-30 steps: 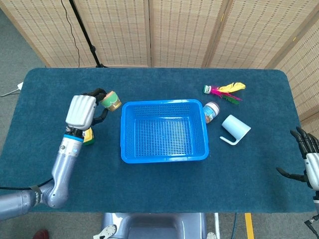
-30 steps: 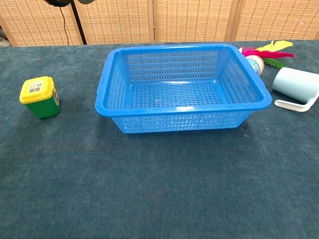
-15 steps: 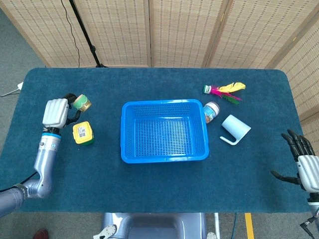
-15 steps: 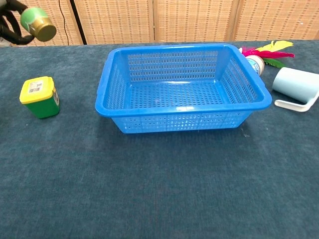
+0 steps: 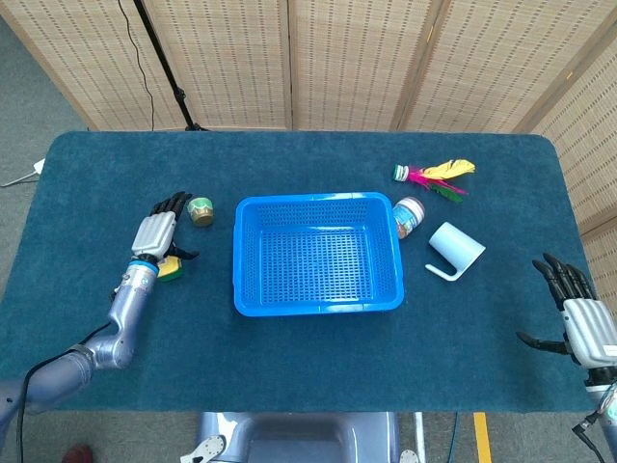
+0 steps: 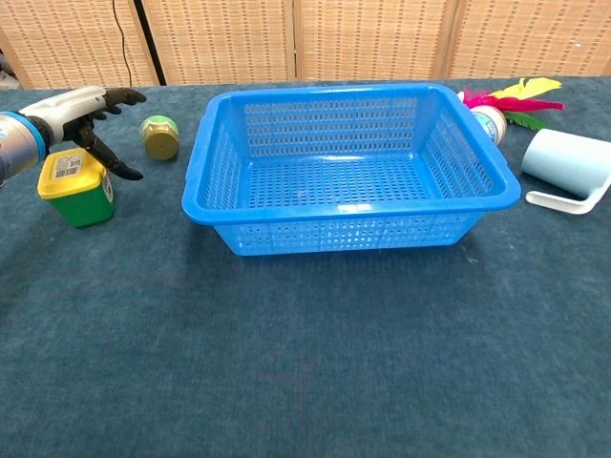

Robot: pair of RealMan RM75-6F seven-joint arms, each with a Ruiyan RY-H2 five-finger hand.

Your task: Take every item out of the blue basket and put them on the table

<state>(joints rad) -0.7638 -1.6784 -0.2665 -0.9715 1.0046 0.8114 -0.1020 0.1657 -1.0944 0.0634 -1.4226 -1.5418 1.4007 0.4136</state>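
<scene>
blue basket (image 5: 317,254) sitting mid-table, long axis running left–right, open side facing up, mesh walls, nothing showing inside

small green-topped jar (image 5: 201,210) standing upright on the table just left of the basket; left hand (image 5: 155,233) hovering beside it, fingers spread, released, above the yellow-lidded green box (image 6: 75,186); right hand (image 5: 582,323) hanging off the table's right edge, fingers spread, holding nothing
</scene>
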